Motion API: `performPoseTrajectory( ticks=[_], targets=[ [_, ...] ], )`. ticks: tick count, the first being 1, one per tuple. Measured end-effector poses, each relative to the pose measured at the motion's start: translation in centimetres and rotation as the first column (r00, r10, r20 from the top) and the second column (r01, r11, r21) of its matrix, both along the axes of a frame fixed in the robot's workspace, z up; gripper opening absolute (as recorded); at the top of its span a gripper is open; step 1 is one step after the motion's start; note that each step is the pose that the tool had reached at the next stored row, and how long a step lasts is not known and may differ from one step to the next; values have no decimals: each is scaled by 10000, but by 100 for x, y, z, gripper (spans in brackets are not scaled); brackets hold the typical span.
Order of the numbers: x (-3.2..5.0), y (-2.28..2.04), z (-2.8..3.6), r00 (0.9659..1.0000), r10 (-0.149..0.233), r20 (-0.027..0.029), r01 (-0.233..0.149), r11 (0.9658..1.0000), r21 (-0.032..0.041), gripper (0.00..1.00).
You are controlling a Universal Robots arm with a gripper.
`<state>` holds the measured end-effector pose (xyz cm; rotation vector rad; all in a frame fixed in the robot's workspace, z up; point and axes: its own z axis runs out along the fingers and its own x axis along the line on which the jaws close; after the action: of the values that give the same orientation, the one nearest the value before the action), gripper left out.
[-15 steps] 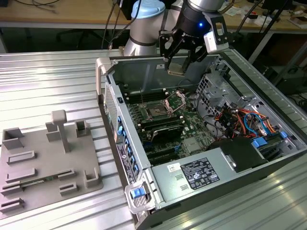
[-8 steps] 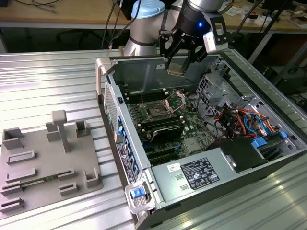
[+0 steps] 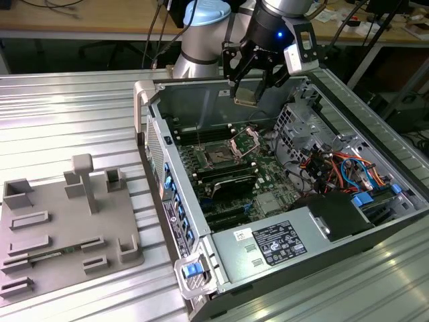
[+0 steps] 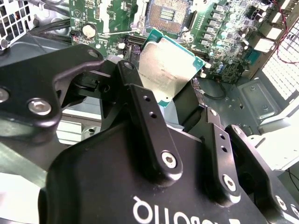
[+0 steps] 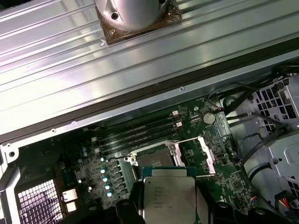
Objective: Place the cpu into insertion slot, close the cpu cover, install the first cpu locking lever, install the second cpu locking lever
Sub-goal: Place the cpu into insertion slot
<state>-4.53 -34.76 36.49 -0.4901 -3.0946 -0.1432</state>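
The pincer [image 3: 249, 90] in the exterior view hangs inside the open computer case [image 3: 201, 90], clenched on the cpu [image 3: 245, 96], which it grips by opposite edges in the air above the motherboard. The insertion slot [image 3: 219, 155] lies lower down, bare, well apart from the chip, and the cpu cover [image 3: 246, 139] stands raised on its hinge just beside it. A white-bordered label on the power supply [image 3: 278, 243] is thick with print, and I leave it unread. In the second wrist view the pincer [image 4: 163, 91] shows its black fingers [image 4: 140, 105] pressed against the sides of the cpu [image 4: 166, 63], silver top up. The insertion slot [image 4: 168, 14] sits beyond it, and white lettering runs across the pincer's body. In the first wrist view the cpu [image 5: 169, 198] carries faint etched lines on its lid. It lies over the near edge of the insertion slot [image 5: 156, 160], with the cpu cover [image 5: 200, 154] open to one side and the memory slots [image 5: 135, 135] on the slot's far side. The main danger, I judge, is a chip that meets the socket off square or tilted, which could bend the contacts. A finger could also clip the raised cover, and so narrow an edge hold could let the chip slip.
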Motion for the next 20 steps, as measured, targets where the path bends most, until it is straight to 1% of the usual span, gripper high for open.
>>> performPoseTrajectory(
  ticks=[4,8,13,14,20],
  targets=[
    [0,0,-2,10000,-79,0,79,10000,-1,55],
    [0,0,-15,9985,-540,0,540,9985,0,55],
    [-3,0,-26,9959,-904,0,904,9959,1,55],
    [-6,0,-29,9948,-1015,0,1015,9948,0,55],
    [-20,0,-42,9907,-1363,0,1363,9907,0,55]
  ],
)
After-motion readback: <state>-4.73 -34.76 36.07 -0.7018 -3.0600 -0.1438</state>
